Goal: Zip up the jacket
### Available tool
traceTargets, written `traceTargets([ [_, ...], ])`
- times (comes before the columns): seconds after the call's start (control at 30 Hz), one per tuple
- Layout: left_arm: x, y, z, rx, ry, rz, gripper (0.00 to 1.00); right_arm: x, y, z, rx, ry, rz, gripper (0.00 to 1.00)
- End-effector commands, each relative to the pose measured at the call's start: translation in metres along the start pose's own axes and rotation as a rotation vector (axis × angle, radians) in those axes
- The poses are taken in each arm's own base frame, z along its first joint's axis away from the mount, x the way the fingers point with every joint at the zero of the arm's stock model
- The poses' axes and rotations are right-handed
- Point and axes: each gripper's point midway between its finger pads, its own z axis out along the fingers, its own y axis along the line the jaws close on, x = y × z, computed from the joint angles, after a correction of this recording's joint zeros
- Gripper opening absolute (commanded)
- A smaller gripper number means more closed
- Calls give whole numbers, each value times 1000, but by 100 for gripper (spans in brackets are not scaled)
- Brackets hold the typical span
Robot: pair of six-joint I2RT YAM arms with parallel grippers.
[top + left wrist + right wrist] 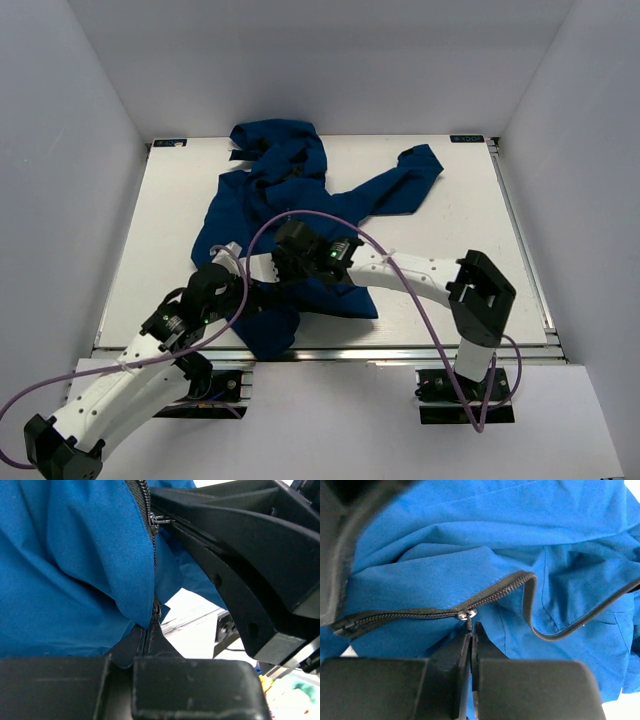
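White tabletop (480, 220) is bearing the jacket (250, 210) crumpled left of centre, the left gripper (149, 636) is pinching its bottom hem, the right gripper (471, 630) is pinching the zipper pull (466, 613), and seemingly only a short stretch is closed, most remaining.

From above, the left gripper (262, 266) and right gripper (287, 250) hide the zipper (420, 614); the left arm (120, 390) is cut off at 7 o'clock.

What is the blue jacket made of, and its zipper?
The jacket looks like thin woven cloth, matte, since it creases and folds softly. The zipper teeth look like dark plastic or coated metal, hard to tell; its small slider glints silvery, probably metal.
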Motion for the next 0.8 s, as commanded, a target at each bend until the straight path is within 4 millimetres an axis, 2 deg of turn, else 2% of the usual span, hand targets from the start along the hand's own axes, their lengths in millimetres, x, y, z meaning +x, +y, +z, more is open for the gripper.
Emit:
traceTargets([
  [0.0, 136, 5, -73, 79, 708, -100, 0, 88, -239, -122, 983, 201, 388, 0],
  [0.03, 136, 6, -73, 74, 708, -102, 0, 92, -245, -125, 1009, 200, 422, 0],
  [0.07, 136, 6, -73, 75, 704, -103, 0, 98, -260, -133, 1067, 203, 447, 0],
  [0.17, 136, 6, -74, 78, 698, -113, 0, 111, -273, -135, 1077, 218, 468, 0],
  [0.2, 136, 5, -73, 83, 695, -117, 0, 113, -267, -130, 1015, 232, 455, 0],
  [0.27, 131, 2, -69, 93, 667, -112, 0, 105, -254, -122, 898, 181, 445, 0],
  [0.3, 128, 1, -66, 92, 651, -103, 0, 116, -232, -112, 815, 227, 447, 0],
  [0.33, 122, -2, -63, 95, 622, -88, 0, 117, -229, -123, 820, 211, 460, 0],
  [0.4, 120, -5, -61, 96, 622, -83, 0, 127, -217, -124, 779, 198, 507, 0],
  [0.43, 119, -7, -62, 105, 621, -73, 0, 137, -224, -135, 792, 175, 555, 0],
  [0.5, 119, -4, -65, 92, 615, -81, 0, 146, -235, -148, 810, 140, 627, 0],
  [0.53, 119, -5, -66, 93, 610, -84, 0, 162, -244, -155, 840, 144, 651, 0],
  [0.57, 120, -3, -67, 83, 612, -102, 0, 166, -251, -157, 853, 141, 657, 0],
  [0.6, 121, -3, -68, 85, 613, -109, 0, 172, -258, -158, 862, 149, 656, 0],
  [0.67, 125, 1, -69, 76, 626, -125, 0, 187, -286, -160, 904, 172, 673, 0],
  [0.77, 129, 4, -70, 60, 643, -143, 0, 202, -322, -150, 943, 152, 687, 0],
])
